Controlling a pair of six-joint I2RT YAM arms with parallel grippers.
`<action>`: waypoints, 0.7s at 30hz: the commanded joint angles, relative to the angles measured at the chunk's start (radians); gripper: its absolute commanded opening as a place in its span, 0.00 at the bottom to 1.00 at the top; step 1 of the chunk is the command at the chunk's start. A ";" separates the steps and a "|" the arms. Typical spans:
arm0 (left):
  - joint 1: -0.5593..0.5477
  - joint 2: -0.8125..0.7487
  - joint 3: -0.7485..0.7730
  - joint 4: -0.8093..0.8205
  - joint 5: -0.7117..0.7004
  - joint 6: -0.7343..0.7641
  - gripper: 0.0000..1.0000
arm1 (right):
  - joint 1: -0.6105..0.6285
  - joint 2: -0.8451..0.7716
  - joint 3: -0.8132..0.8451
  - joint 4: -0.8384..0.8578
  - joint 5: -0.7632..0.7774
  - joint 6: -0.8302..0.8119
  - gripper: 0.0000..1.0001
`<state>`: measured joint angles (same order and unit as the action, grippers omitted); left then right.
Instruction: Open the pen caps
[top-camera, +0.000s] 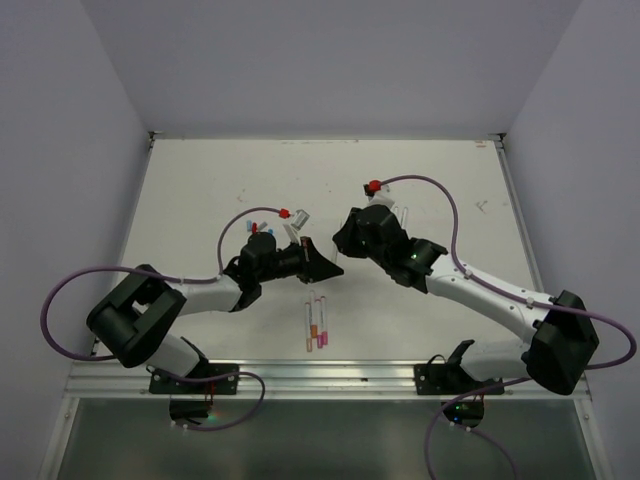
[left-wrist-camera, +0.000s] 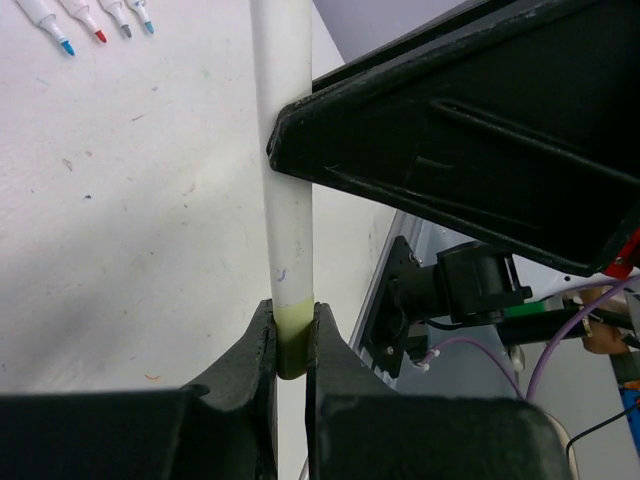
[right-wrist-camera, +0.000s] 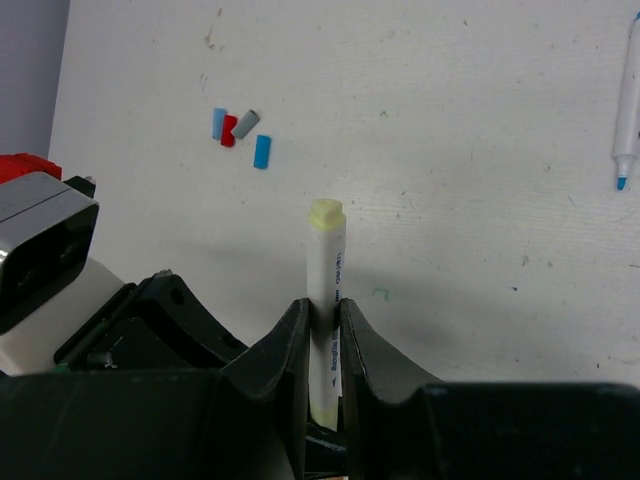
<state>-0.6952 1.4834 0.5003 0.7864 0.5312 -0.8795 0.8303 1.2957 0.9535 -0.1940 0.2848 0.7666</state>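
Note:
Both grippers hold one white-barrelled pen (left-wrist-camera: 283, 150) above the table. My left gripper (left-wrist-camera: 290, 318) is shut on its yellow-green pen cap (left-wrist-camera: 292, 340). My right gripper (right-wrist-camera: 322, 312) is shut on the barrel (right-wrist-camera: 328, 265), whose yellow-green back end (right-wrist-camera: 326, 215) sticks out past the jaws. In the top view the left gripper (top-camera: 325, 265) and the right gripper (top-camera: 345, 242) meet tip to tip at mid-table, and the pen shows between them. Loose blue, red and grey pen caps (right-wrist-camera: 240, 128) lie on the table.
Capped pens (top-camera: 315, 325) with orange and pink ends lie near the front edge. Uncapped pens (left-wrist-camera: 90, 20) lie behind the right gripper; one shows in the right wrist view (right-wrist-camera: 627, 100). Purple cables with red connectors (top-camera: 374, 186) arc over the table.

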 joint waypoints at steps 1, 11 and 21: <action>-0.009 0.000 0.035 0.057 0.006 0.014 0.00 | -0.002 -0.001 -0.015 0.057 -0.012 0.025 0.00; -0.009 -0.037 0.007 0.039 -0.020 0.048 0.00 | -0.003 0.025 -0.038 0.099 -0.102 0.016 0.29; -0.010 -0.051 0.012 0.030 -0.020 0.050 0.00 | -0.003 0.056 -0.030 0.130 -0.122 0.022 0.00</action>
<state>-0.6960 1.4651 0.4976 0.7765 0.5125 -0.8673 0.8219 1.3495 0.9134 -0.1169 0.1665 0.7780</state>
